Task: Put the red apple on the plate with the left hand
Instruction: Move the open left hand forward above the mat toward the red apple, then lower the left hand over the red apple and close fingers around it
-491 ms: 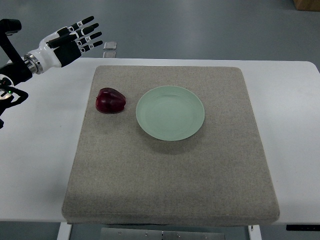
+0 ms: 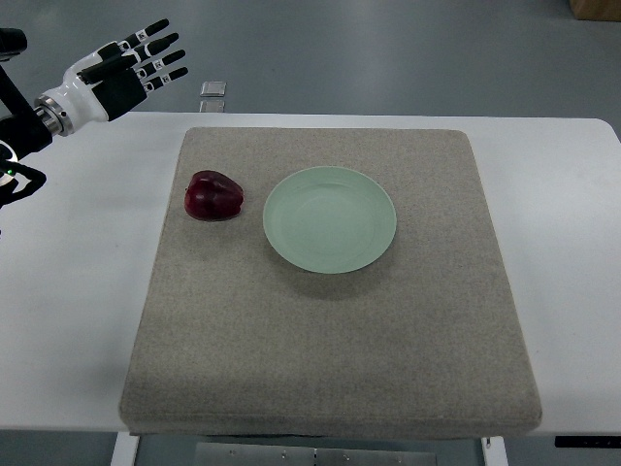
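The apple (image 2: 214, 196) sits on the mat (image 2: 330, 330) just left of the plate (image 2: 330, 219), not touching it. The left hand (image 2: 121, 68) hovers well up-left of the apple, fingers spread, holding nothing. The apple looks firm, smooth and probably slick, so I'd wrap around its widest part.

Dark red apple (image 2: 214, 196) on grey felt mat (image 2: 330, 340), just left of pale green round plate (image 2: 330, 219) | left hand (image 2: 124, 68) far-left, fingers spread, empty
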Controlling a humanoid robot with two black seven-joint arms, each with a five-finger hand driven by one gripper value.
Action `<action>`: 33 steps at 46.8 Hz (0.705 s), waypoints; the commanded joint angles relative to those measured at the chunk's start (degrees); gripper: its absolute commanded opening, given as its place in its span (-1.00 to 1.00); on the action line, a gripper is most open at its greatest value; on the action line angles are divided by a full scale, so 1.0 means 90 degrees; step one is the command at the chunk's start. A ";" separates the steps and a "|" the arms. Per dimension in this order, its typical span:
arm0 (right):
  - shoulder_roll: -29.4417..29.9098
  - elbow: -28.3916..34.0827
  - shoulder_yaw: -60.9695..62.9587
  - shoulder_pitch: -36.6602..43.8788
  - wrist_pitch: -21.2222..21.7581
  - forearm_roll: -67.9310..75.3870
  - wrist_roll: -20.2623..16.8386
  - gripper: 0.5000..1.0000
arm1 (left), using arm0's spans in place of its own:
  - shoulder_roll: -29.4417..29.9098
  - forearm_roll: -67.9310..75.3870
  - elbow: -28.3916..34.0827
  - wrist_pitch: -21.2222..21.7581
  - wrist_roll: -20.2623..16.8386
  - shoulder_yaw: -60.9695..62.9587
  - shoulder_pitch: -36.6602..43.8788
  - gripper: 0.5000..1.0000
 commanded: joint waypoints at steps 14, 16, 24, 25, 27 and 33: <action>0.0000 0.0000 0.0000 0.0000 0.0000 0.0000 0.0000 0.72 | 0.0311 0.3105 -0.0130 -0.0411 -0.0050 -0.0336 -0.0274 0.99; 0.0000 0.0000 0.0000 0.0000 0.0000 0.0000 0.0000 0.71 | 0.0378 0.3486 -0.0237 -0.0411 -0.0060 -0.0366 -0.0274 0.99; 0.0000 0.0000 0.0000 0.0000 0.0000 0.0000 0.0000 0.71 | 0.1042 0.5136 -0.1253 -0.0411 -0.0235 -0.0317 -0.0313 0.99; 0.0000 0.0000 0.0000 0.0000 0.0000 0.0000 0.0000 0.71 | 0.1101 0.5380 -0.1360 -0.0411 -0.0284 -0.0317 -0.0323 0.99; 0.0000 0.0000 0.0000 0.0000 0.0000 0.0000 0.0000 0.72 | 0.1189 0.5820 -0.1555 -0.0411 -0.0420 -0.0307 -0.0323 0.99; 0.0000 0.0000 0.0000 0.0000 0.0000 0.0000 0.0000 0.71 | 0.1346 0.6836 -0.2054 -0.0411 -0.0753 -0.0258 -0.0343 0.99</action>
